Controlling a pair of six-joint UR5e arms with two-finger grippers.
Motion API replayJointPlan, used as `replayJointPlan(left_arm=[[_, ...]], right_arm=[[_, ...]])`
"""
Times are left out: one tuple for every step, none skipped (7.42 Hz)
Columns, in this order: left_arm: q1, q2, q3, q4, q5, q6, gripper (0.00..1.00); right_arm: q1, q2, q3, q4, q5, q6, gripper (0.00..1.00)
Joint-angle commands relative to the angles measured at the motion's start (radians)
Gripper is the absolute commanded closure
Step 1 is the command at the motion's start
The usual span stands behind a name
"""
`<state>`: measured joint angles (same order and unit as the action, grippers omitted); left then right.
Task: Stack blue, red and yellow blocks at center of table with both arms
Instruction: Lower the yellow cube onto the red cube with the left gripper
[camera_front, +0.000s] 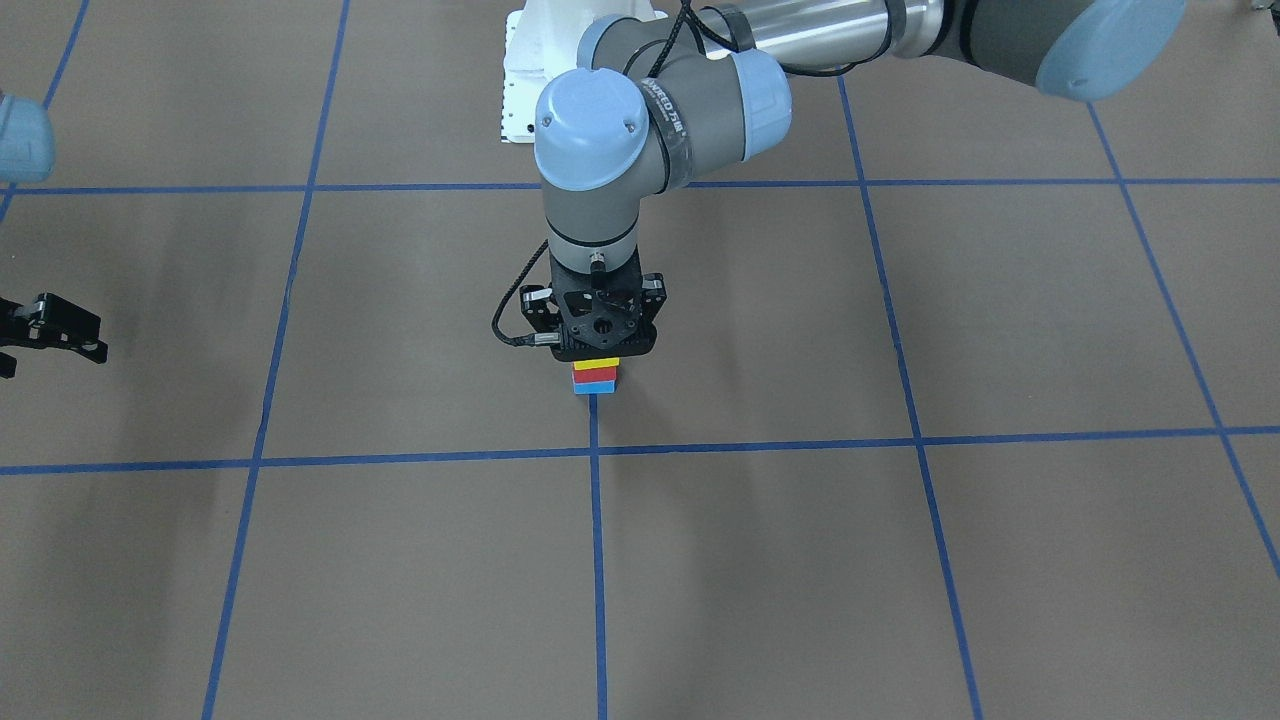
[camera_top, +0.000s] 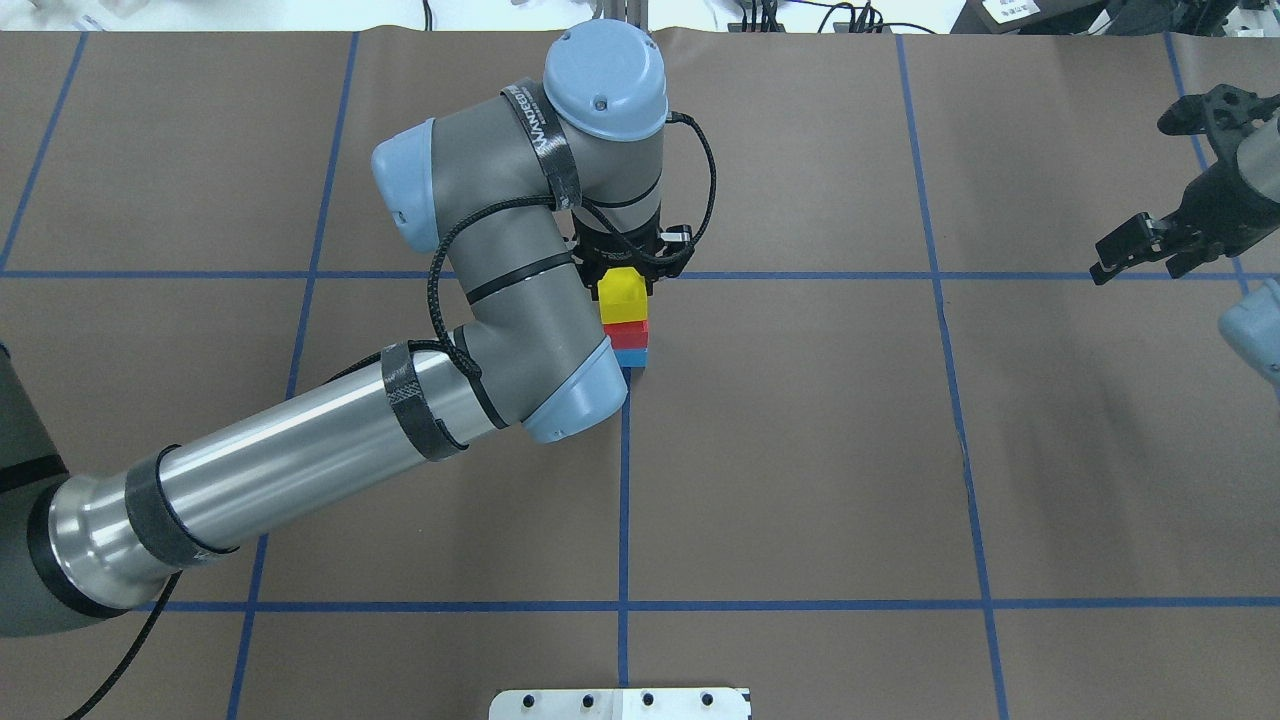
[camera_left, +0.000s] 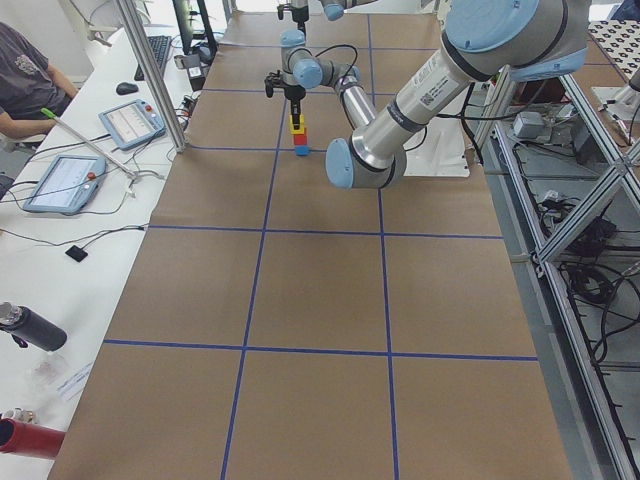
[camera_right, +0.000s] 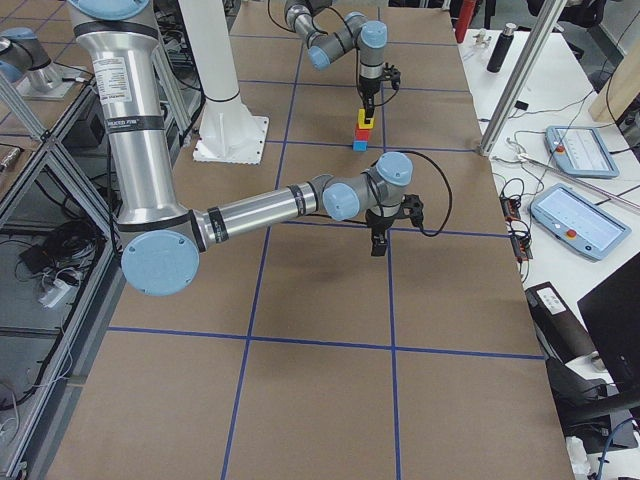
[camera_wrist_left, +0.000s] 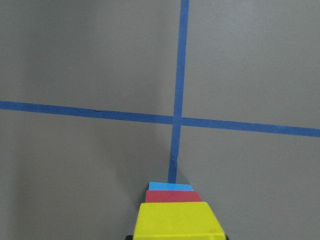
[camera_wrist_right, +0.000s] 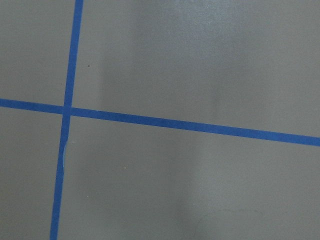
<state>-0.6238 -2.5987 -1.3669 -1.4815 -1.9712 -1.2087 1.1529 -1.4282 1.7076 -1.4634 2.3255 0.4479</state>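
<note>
Fingers of the left gripper (camera_front: 597, 354) point straight down around the yellow block (camera_top: 622, 289); they squeeze it. Yellow sits squarely on the red block (camera_top: 626, 334), and red on the blue block (camera_top: 630, 357), just beside a tape crossing mid-frame on the table (camera_top: 800, 450). The left arm (camera_top: 500, 300) crowds the stack's left side in the overhead frame. At upper right, the right gripper (camera_top: 1142, 258) hangs spread and empty.

One blue block (camera_top: 630, 358), one red block (camera_top: 625, 333), one yellow block (camera_top: 621, 290): three in all. One left arm (camera_top: 300, 450), one right arm (camera_right: 250, 210): two. One table (camera_top: 800, 450). Two tablets (camera_left: 130, 122). One person (camera_left: 22, 75).
</note>
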Motion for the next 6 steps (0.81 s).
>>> replayJointPlan(left_arm=[[0.001,-0.001,0.000,0.001,0.000,-0.002,0.62],[0.000,-0.004,-0.001,0.001,0.000,-0.003,0.61],[0.001,-0.004,-0.001,0.001,0.000,-0.005,0.61],[0.001,-0.004,-0.001,0.001,0.000,-0.006,0.61],[0.001,-0.003,-0.001,0.001,0.000,-0.005,0.61],[0.001,-0.001,0.000,0.001,0.000,-0.005,0.61]], right_arm=[[-0.001,-0.001,0.000,0.000,0.000,0.000,0.00],[0.001,-0.002,0.000,0.000,0.000,0.000,0.00],[0.001,-0.002,0.000,0.000,0.000,-0.001,0.00],[0.001,-0.002,0.000,0.000,0.000,0.000,0.00],[0.001,-0.002,0.000,0.000,0.000,-0.001,0.00],[0.001,-0.003,0.000,0.000,0.000,-0.002,0.00]])
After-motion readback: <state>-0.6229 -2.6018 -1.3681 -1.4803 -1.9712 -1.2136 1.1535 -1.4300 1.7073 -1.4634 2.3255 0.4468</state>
